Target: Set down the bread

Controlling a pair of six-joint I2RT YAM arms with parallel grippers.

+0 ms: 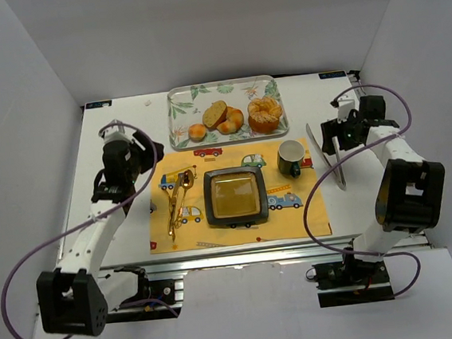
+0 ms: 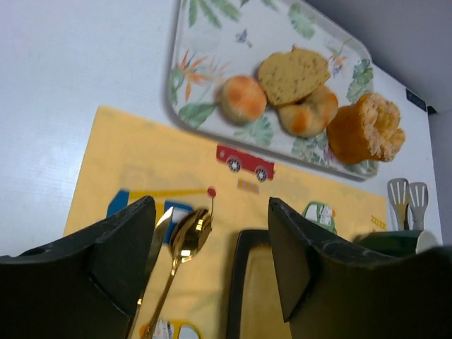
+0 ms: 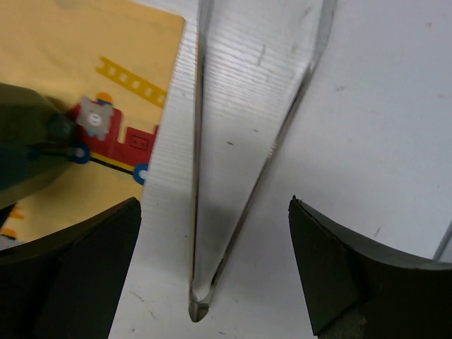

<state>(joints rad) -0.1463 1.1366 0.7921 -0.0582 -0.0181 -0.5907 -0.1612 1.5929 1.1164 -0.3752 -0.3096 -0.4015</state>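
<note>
The bread (image 1: 215,113), an oval slice with a pale tan face and brown crust, leans on round rolls (image 1: 227,124) in the leaf-patterned tray (image 1: 178,102) at the back of the table. The left wrist view shows the bread (image 2: 293,74) far ahead of my fingers. My left gripper (image 1: 138,151) (image 2: 210,247) hovers open over the placemat's left end, with nothing between its fingers. Open as well, my right gripper (image 1: 341,132) (image 3: 215,261) hangs over the metal tongs (image 1: 334,157) (image 3: 212,176) at the right, its fingers clear of them on both sides.
A yellow placemat (image 1: 294,215) holds a black square plate (image 1: 209,199), a green mug (image 1: 290,158) and a gold spoon and knife (image 1: 175,202). A sugar-dusted ring pastry (image 1: 265,115) sits at the tray's right end. White walls enclose the table.
</note>
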